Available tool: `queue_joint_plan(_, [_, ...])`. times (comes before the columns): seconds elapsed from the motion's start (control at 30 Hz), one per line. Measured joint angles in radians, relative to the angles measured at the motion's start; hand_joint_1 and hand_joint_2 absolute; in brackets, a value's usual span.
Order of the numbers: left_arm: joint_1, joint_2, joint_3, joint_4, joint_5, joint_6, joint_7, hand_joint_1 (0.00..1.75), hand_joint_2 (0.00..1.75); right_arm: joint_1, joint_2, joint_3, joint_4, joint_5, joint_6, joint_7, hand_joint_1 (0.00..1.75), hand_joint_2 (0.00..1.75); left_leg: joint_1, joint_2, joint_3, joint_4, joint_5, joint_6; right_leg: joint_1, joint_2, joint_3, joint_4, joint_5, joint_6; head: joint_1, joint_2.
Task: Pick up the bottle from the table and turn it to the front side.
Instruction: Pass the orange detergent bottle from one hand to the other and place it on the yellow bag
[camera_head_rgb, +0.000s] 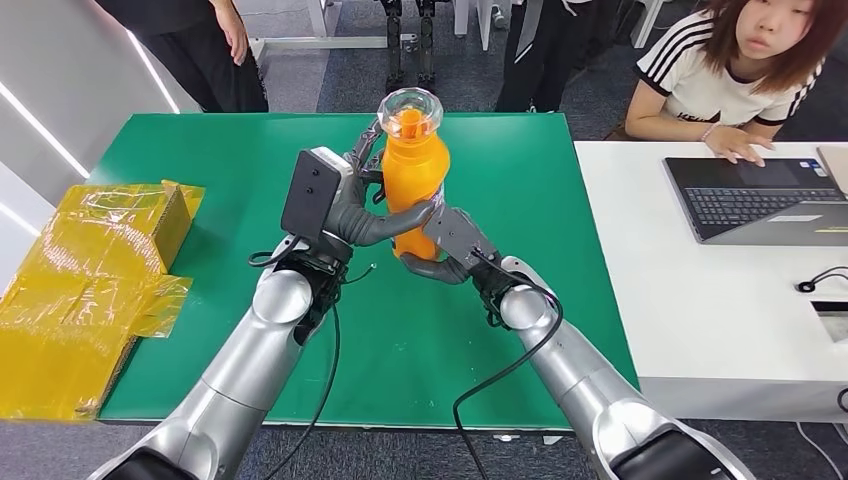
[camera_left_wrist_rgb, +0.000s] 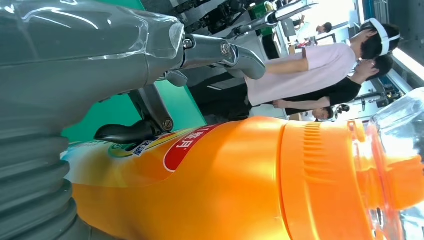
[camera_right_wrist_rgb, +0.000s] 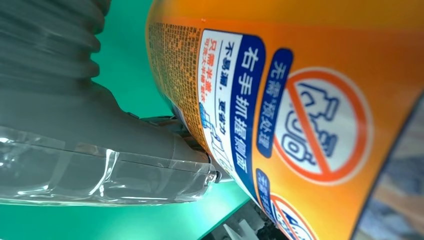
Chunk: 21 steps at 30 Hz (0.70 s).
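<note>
risk noted: the bottle (camera_head_rgb: 412, 170), held upright above the green table (camera_head_rgb: 560, 250) at centre frame, could slip or tip during turning, since the right grip sat low on its smooth body. the left hand (camera_head_rgb: 352, 205) was wrapped around its side. the right hand (camera_head_rgb: 447, 245) gripped its base.

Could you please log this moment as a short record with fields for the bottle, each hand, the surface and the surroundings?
bottle: orange bottle with clear cap, upright, lifted above the table
left hand: left hand grips the bottle's body
right hand: right hand holds the bottle's lower part
surface: green table
label: white and blue printed panel faces the right wrist camera
surroundings: yellow wrapped box on the green table; laptop on a white table, person seated at it
</note>
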<state>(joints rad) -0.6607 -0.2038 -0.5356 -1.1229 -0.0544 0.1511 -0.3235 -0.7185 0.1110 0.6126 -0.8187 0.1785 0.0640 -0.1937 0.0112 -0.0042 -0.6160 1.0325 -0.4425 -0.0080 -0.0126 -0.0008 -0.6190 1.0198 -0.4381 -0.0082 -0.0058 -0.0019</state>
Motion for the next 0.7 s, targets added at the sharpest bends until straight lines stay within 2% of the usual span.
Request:
queue_joint_plan(0.47, [0.000, -0.001, 0.000, -0.001, 0.007, -0.022, 0.010, 0.00, 1.75, 0.000, 0.000, -0.001, -0.003, 0.008, 0.010, 0.004, 1.75, 1.75, 0.000, 0.000, 0.000, 0.000, 0.000, 0.000, 0.000, 0.000, 0.000, 0.000, 0.000, 0.000, 0.000, 0.000])
queue_joint_plan(0.5, [0.000, -0.001, 0.000, -0.001, 0.007, -0.024, 0.011, 0.07, 1.75, 0.000, 0.000, -0.001, -0.003, 0.010, 0.010, 0.005, 1.75, 1.75, 0.000, 0.000, 0.000, 0.000, 0.000, 0.000, 0.000, 0.000, 0.000, 0.000, 0.000, 0.000, 0.000, 0.000])
queue_joint_plan(0.6, [0.000, 0.000, 0.002, -0.001, 0.009, -0.037, 0.015, 1.38, 1.75, 0.000, 0.000, -0.003, -0.003, 0.020, 0.010, 0.005, 1.75, 1.75, 0.000, 0.000, 0.000, 0.000, 0.000, 0.000, 0.000, 0.000, 0.000, 0.000, 0.000, 0.000, 0.000, 0.000])
queue_joint_plan(0.63, [0.000, 0.000, 0.003, -0.001, 0.011, -0.045, 0.016, 1.75, 1.75, 0.000, 0.000, -0.004, -0.003, 0.024, 0.010, 0.005, 1.75, 1.75, 0.000, 0.000, 0.000, 0.000, 0.000, 0.000, 0.000, 0.000, 0.000, 0.000, 0.000, 0.000, 0.000, 0.000])
queue_joint_plan(0.7, [0.000, 0.000, 0.004, -0.001, 0.014, -0.060, 0.016, 1.75, 1.75, 0.000, 0.000, -0.006, -0.002, 0.029, 0.010, 0.006, 1.75, 1.75, 0.000, 0.000, 0.000, 0.000, 0.000, 0.000, 0.000, 0.000, 0.000, 0.000, 0.000, 0.000, 0.000, 0.000])
